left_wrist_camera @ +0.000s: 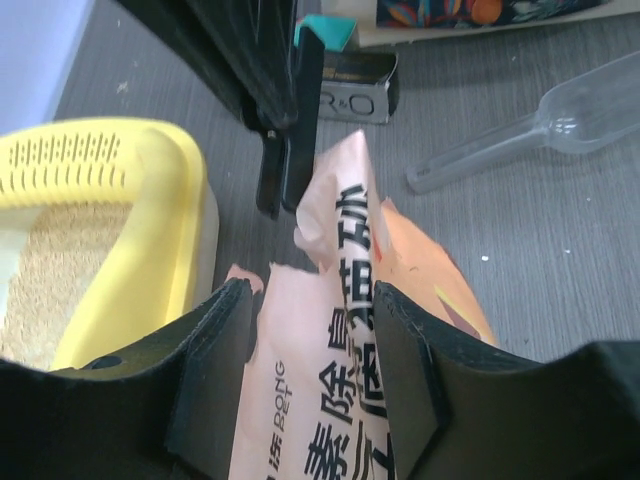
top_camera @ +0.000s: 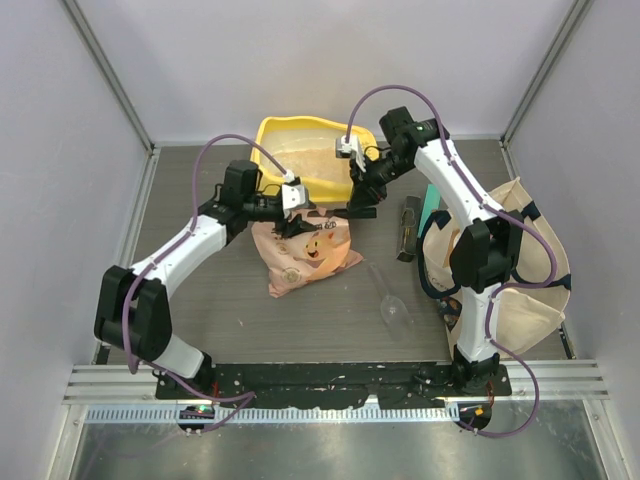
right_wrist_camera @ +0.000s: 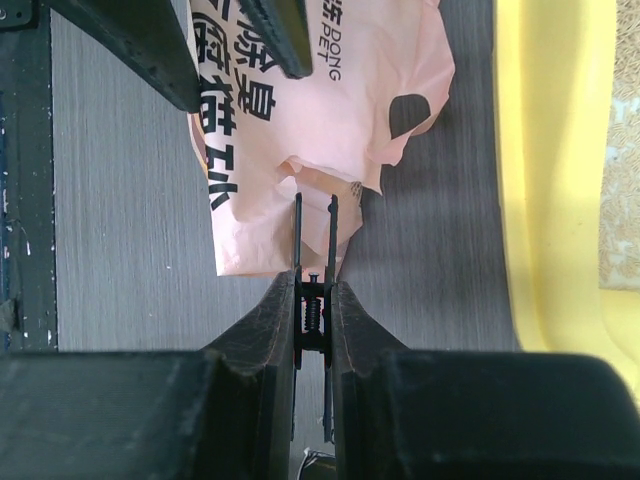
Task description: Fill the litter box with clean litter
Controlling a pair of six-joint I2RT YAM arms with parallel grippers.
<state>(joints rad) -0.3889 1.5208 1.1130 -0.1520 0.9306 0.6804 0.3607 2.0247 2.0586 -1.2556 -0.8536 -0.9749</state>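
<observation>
The yellow litter box [top_camera: 268,134] stands at the back middle with pale litter [top_camera: 312,160] inside; it also shows in the left wrist view [left_wrist_camera: 150,210] and the right wrist view [right_wrist_camera: 545,150]. The peach litter bag [top_camera: 305,255] stands in front of it. My left gripper [top_camera: 293,222] is closing on the bag's top [left_wrist_camera: 320,350], which fills the gap between my fingers [left_wrist_camera: 312,300]. My right gripper [top_camera: 360,208] is shut [right_wrist_camera: 313,285] on black spring scissors [right_wrist_camera: 298,235]. Their blades are slightly apart at the bag's torn upper edge [right_wrist_camera: 300,130].
A clear plastic scoop [top_camera: 392,300] lies right of the bag, also in the left wrist view [left_wrist_camera: 570,110]. A small dark box [top_camera: 409,228] lies beyond it. A cream canvas tote [top_camera: 520,260] fills the right side. Grey walls enclose the table.
</observation>
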